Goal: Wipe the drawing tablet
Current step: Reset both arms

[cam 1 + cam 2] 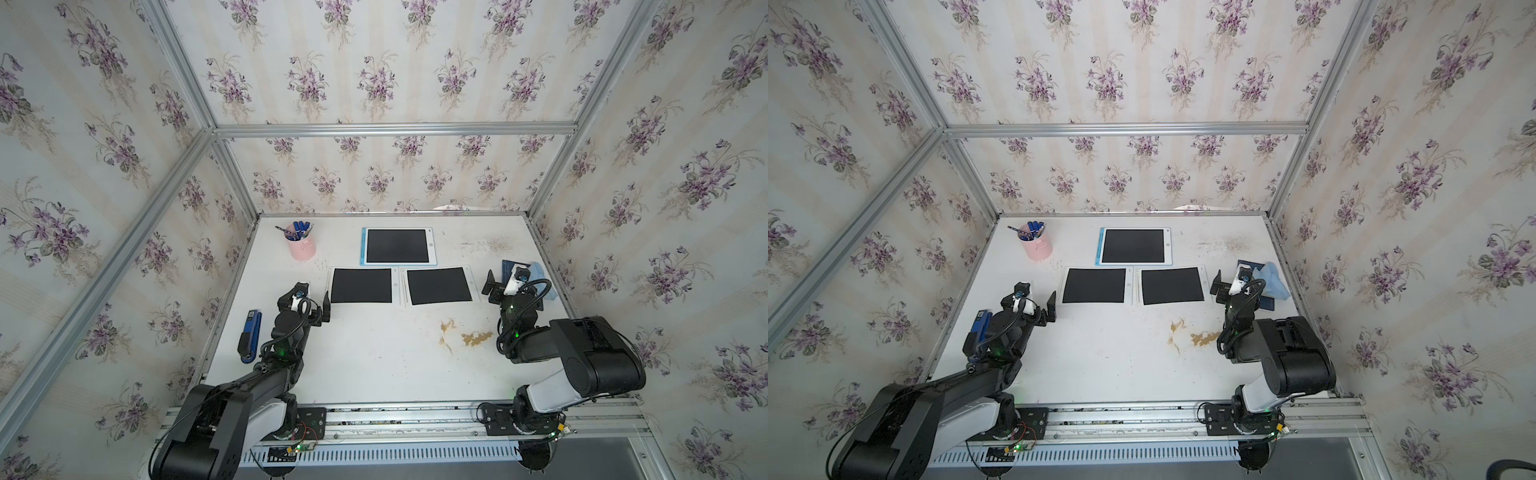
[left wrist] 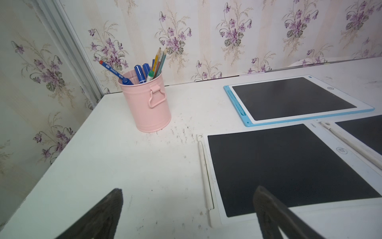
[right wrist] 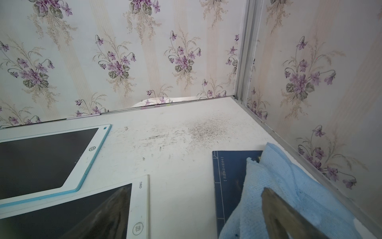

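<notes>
Three drawing tablets with dark blank screens lie on the white table. The blue-framed tablet (image 1: 399, 246) (image 2: 293, 97) (image 3: 41, 157) is at the back. Two white-framed ones (image 1: 361, 286) (image 1: 438, 286) lie side by side in front of it. A light blue cloth (image 1: 1273, 278) (image 3: 289, 186) lies crumpled on a dark blue book (image 3: 229, 175) at the right edge. My left gripper (image 1: 313, 297) (image 2: 189, 189) is open and empty by the left white tablet's (image 2: 289, 165) left edge. My right gripper (image 1: 505, 276) (image 3: 194, 190) is open and empty between the right white tablet (image 3: 136, 207) and the cloth.
A pink bucket (image 1: 302, 247) (image 2: 146, 103) of pens stands at the back left. A blue stapler (image 1: 250, 336) lies at the left edge beside my left arm. Brown stains (image 1: 473, 337) mark the table in front of the tablets. Walls close in on three sides.
</notes>
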`<state>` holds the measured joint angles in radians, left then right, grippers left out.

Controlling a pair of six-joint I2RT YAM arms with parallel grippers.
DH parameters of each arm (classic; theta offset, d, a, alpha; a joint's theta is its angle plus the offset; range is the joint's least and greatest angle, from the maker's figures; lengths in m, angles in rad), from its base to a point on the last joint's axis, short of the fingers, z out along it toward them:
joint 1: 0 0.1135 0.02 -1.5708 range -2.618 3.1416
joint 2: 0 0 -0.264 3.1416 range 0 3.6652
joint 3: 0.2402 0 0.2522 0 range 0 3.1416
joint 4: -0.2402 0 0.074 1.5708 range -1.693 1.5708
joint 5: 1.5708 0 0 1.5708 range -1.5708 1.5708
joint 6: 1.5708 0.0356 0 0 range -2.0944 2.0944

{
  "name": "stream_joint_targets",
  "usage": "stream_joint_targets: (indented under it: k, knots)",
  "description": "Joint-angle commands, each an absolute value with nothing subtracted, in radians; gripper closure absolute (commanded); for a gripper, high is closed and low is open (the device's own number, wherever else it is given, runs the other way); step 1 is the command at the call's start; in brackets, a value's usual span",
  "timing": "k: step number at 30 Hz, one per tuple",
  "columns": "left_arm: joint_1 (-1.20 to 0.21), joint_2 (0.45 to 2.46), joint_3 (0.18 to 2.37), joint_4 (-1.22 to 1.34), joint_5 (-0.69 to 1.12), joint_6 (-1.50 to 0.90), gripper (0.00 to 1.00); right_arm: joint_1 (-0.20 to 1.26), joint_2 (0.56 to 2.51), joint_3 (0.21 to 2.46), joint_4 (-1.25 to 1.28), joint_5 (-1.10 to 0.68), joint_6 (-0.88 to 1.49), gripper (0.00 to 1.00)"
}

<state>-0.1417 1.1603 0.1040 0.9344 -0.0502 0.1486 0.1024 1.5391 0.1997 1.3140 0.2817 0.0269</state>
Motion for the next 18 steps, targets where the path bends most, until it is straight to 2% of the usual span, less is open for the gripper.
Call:
stream_joint_targets:
  k: [1, 5, 7, 9, 11, 14, 16, 18]
  knots:
    - [-0.140, 1.283, 0.139, 1.077, -0.022, 0.193, 0.00, 0.102, 1.535, 0.204, 1.322, 0.311, 0.029, 0.00]
    - [-0.143, 1.590, 0.140, 1.417, -0.109, 0.198, 0.00, 0.104, 1.539, 0.202, 1.327, 0.313, 0.027, 0.00]
    - [-0.137, 1.486, 0.214, 1.133, -0.100, 0.177, 0.00, 0.105, 1.537, 0.201, 1.327, 0.314, 0.026, 0.00]
    - [-0.061, 1.462, 0.361, 0.822, 0.065, 0.154, 0.00, 0.107, 1.540, 0.201, 1.329, 0.316, 0.026, 0.00]
    - [0.022, 1.502, 0.451, 0.702, 0.205, 0.101, 0.00, 0.107, 1.539, 0.202, 1.327, 0.316, 0.026, 0.00]
    - [0.040, 1.506, 0.444, 0.727, 0.222, 0.085, 0.00, 0.107, 1.539, 0.202, 1.327, 0.316, 0.026, 0.00]
    - [0.050, 1.487, 0.427, 0.723, 0.375, 0.141, 0.00, 0.105, 1.540, 0.205, 1.323, 0.316, 0.030, 0.00]
    - [0.045, 1.472, 0.390, 0.776, 0.398, 0.157, 0.00, 0.088, 1.537, 0.206, 1.322, 0.305, 0.051, 0.00]
